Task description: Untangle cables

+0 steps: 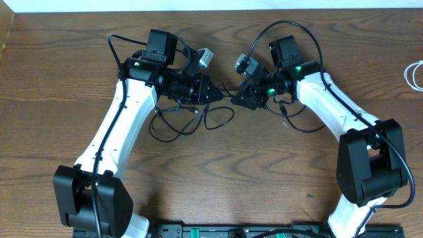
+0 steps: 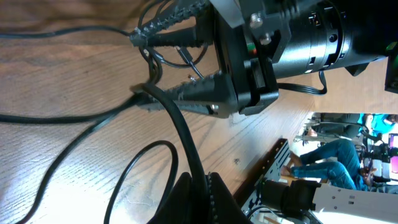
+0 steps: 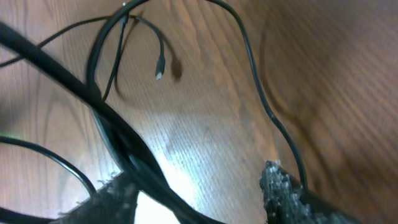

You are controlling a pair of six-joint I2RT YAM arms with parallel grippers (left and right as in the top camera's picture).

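Untangling barely begun: across the table (image 1: 211, 178), the black cables (image 1: 198, 125) lie in one loose tangle.
The tangle sits just beside the left gripper (image 1: 223, 94), which is clamped on one strand. Facing it, the right gripper (image 1: 236, 99) has its jaws apart around that strand. The white cable (image 1: 416, 71) lies well apart, already separate.

cables (image 2: 180, 124) tangled at centre, bare table (image 1: 218, 178) along the near side
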